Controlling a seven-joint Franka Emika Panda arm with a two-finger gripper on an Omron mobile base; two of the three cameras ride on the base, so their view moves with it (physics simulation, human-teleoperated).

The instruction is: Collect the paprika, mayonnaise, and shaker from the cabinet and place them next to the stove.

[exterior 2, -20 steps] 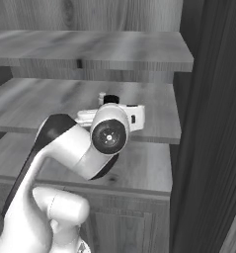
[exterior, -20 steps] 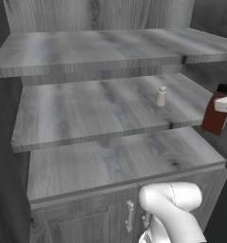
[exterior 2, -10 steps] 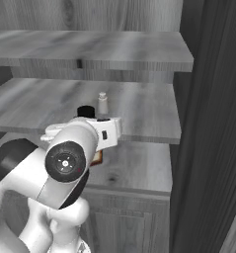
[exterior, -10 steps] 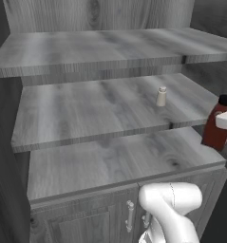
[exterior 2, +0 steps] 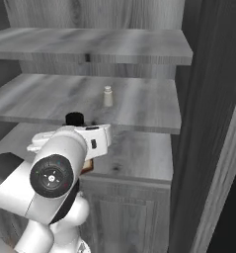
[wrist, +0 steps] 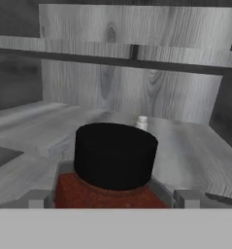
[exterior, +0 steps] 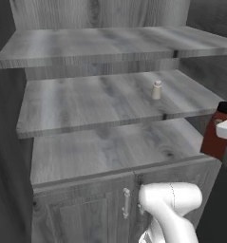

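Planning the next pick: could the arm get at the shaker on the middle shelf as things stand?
Probably not yet: the tool has the paprika between its fingers. The shaker itself stands alone on the open cabinet shelf.

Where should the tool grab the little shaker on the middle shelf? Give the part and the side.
Grip the shaker around its lower body, below the rounded top, coming level from the cabinet's open front. It stands upright and alone near the shelf's front right, so nothing blocks that approach; the shelf above probably leaves little room for a drop from overhead. It tapers, so a low grip should slip less.
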